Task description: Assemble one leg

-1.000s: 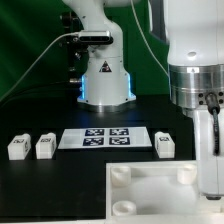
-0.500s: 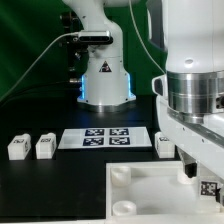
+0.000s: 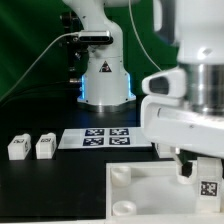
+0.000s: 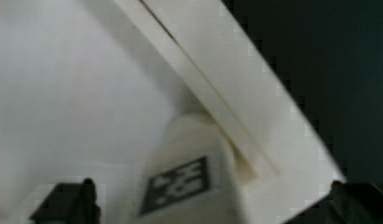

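Observation:
A leg (image 3: pixel 210 187), a small white post with a black-and-white tag, stands upright at the near right corner of the large white panel (image 3: pixel 140 192) on the exterior view's right. My gripper (image 3: pixel 200 178) hangs right over it, one finger on each side. In the wrist view the leg (image 4: pixel 214 165) lies between the two dark fingertips (image 4: pixel 67 203), with a gap showing beside its tag face. The jaws stand wide, so my gripper (image 4: pixel 209 205) looks open around the leg. Two more legs (image 3: pixel 17 148) (image 3: pixel 45 147) lie on the table at the exterior view's left.
The marker board (image 3: pixel 95 138) lies behind the panel. The robot's base (image 3: pixel 105 85) stands at the back. My hand fills the exterior view's right and hides the table behind it. The panel's round sockets (image 3: pixel 120 175) show at its left corners.
My hand has turned about its upright axis and now shows broadside, hiding the loose leg behind it. The tagged leg at the panel's corner has stayed in place.

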Robot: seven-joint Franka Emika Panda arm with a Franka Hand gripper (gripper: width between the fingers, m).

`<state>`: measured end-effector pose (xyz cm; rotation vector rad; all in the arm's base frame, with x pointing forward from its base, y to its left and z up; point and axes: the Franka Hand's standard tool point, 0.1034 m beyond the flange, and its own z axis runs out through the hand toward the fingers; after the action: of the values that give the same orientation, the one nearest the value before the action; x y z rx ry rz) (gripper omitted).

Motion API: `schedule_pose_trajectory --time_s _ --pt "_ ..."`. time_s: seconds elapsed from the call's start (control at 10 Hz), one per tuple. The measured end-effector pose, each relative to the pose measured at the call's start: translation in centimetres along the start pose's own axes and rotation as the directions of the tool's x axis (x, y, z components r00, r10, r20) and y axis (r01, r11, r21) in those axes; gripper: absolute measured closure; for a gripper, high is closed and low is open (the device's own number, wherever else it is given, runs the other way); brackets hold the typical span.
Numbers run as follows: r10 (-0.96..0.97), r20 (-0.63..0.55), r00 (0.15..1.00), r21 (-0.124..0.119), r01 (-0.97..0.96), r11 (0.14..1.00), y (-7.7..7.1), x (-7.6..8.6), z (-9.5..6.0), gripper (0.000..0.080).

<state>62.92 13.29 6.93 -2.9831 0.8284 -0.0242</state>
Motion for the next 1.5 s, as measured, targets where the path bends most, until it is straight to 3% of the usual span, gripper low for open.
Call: schedule_pose_trajectory --time_s 0.2,0.3,0.4,0.5,0.6,0.7,0.9,1.1,1.2,1.4,1.5 --pt "-0.202 -0.009 0.979 0.002 0.202 0.979 0.4 0.1 -0.1 0.015" --pt "-0.201 -0.009 0.98 0.002 0.201 0.98 0.4 0.1 -0.1 0.015" --pt "-0.2 -0.009 0.98 0.001 0.2 0.98 0.4 0.1 -0.1 0.0242" --pt "-0.2 -0.009 0.98 0.001 0.2 0.98 0.4 0.1 0.0 0.0242" --pt "-0.197 -0.009 0.98 -0.001 0.197 0.98 0.6 0.2 0.0 0.0424" --pt "-0.195 -0.009 0.981 -0.002 0.195 0.981 0.8 0.3 0.0 0.0506" --pt "-0.154 -0.002 0.988 -0.002 0.154 0.988 0.9 0.5 0.0 0.0506" --pt "0.034 0.031 0.999 -0.015 -0.034 0.999 1.5 1.2 -0.1 0.0506" --pt "0.216 0.054 0.975 -0.014 -0.215 0.976 1.5 1.3 -0.1 0.0506" --pt "0.53 0.105 0.842 -0.011 -0.532 0.847 1.4 1.3 -0.1 0.0506" --pt "0.673 0.104 0.733 -0.028 -0.674 0.738 1.2 1.1 0.1 0.0506"
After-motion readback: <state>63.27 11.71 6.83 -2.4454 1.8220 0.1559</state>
